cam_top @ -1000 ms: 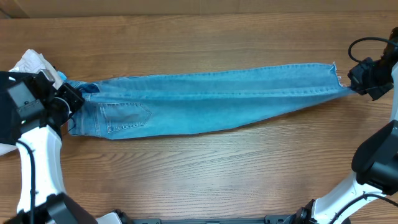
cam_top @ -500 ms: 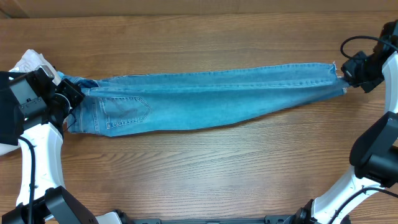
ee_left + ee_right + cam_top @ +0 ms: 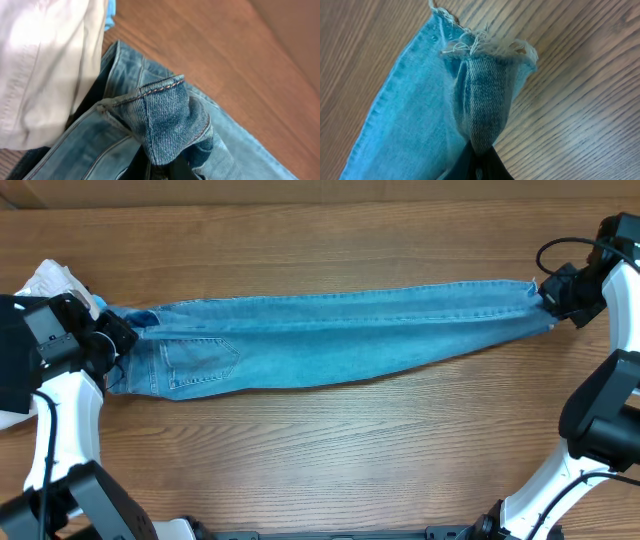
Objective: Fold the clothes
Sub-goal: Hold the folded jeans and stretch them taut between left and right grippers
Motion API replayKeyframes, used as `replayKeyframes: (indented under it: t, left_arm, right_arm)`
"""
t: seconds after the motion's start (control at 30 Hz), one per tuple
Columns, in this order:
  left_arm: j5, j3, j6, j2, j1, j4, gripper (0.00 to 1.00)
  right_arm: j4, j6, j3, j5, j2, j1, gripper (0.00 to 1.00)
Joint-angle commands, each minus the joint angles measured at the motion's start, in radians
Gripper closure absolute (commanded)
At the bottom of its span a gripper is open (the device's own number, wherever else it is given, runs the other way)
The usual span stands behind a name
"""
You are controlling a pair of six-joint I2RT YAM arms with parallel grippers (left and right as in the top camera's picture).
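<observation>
Our left gripper [image 3: 118,338] is clamped shut on a bunched fold of the jeans [image 3: 330,340] at the waistband [image 3: 160,90], the orange-stitched edge standing up out of the jaws in the left wrist view. Our right gripper [image 3: 548,295] is pinched shut on the frayed hem [image 3: 490,47], with a ridge of denim squeezed between the black fingers [image 3: 492,167] and loose white threads splayed above them. Seen from overhead, the left arm [image 3: 60,430] climbs from 7 o'clock to its wrist at 9 o'clock and points toward 3 o'clock; the right arm [image 3: 605,410] climbs from 5 o'clock up the edge to 2 o'clock and points toward 9 o'clock, a black cable [image 3: 560,250] looping over its wrist. Between them the jeans lie stretched long across the table [image 3: 320,470], folded lengthwise, a back pocket [image 3: 200,363] facing up near the left end. A white cloth [image 3: 50,280] lies bunched just beside the waistband at 10 o'clock.
</observation>
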Motion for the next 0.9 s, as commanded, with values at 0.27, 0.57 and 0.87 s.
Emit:
replayKeyframes:
  t: [0.27,0.57,0.87]
  left_arm:
    - [-0.125,0.035,-0.014,0.009,0.02,0.037,0.96]
    - [-0.127,0.035,-0.014,0.01,0.019,0.065,0.96]
    - [-0.127,0.035,-0.014,0.01,0.019,0.068,0.96]
  right_arm:
    - [-0.246,0.054,0.254,0.141,-0.028,-0.026,0.96]
    - [-0.364,0.053,0.349,0.173,0.003,-0.05,0.96]
    - [-0.387,0.054,0.346,0.202,0.082,-0.068,0.96]
